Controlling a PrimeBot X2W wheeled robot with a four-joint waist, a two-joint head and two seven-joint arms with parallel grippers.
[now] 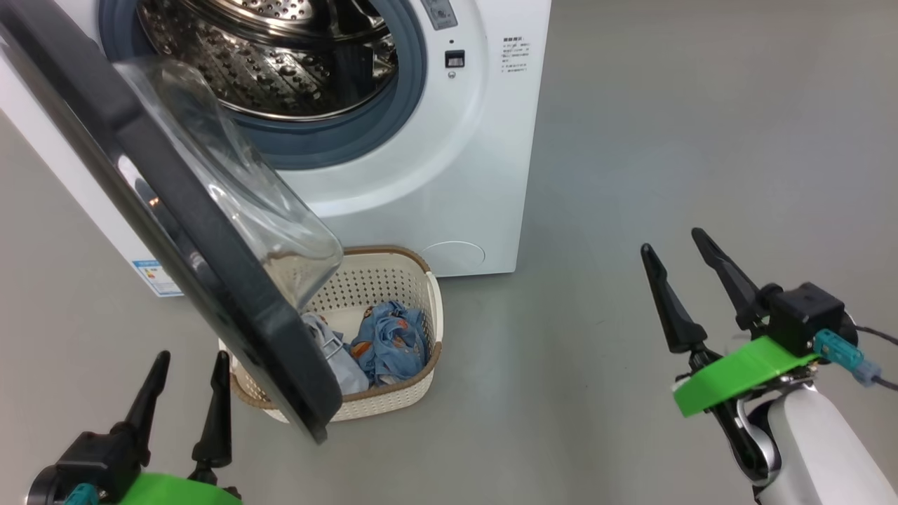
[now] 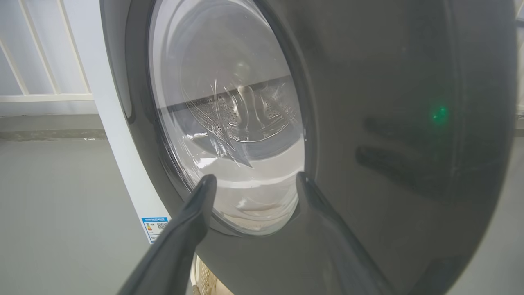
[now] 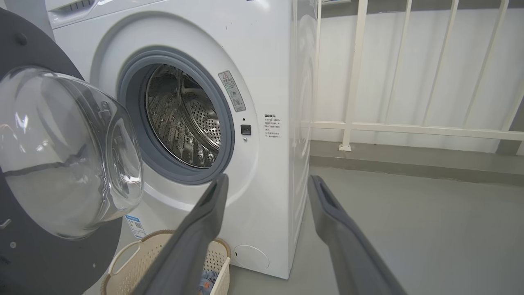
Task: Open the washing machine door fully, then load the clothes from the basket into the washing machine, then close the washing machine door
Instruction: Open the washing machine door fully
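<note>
The washing machine stands with its steel drum exposed. The washing machine door hangs partly open, and its glass bowl overhangs the basket. In the basket lie the clothes: light blue fabric with orange print and a pale blue-white piece. My left gripper is open, close to the door's outer face, with its fingertips before the window. I cannot tell whether they touch it. My right gripper is open and empty over the floor to the right, facing the machine.
The door's black rim hides the basket's left part. A blue label sticker is low on the left of the machine's front and a round service flap is low on its front. A white railing runs behind the machine. Grey floor spreads to the right.
</note>
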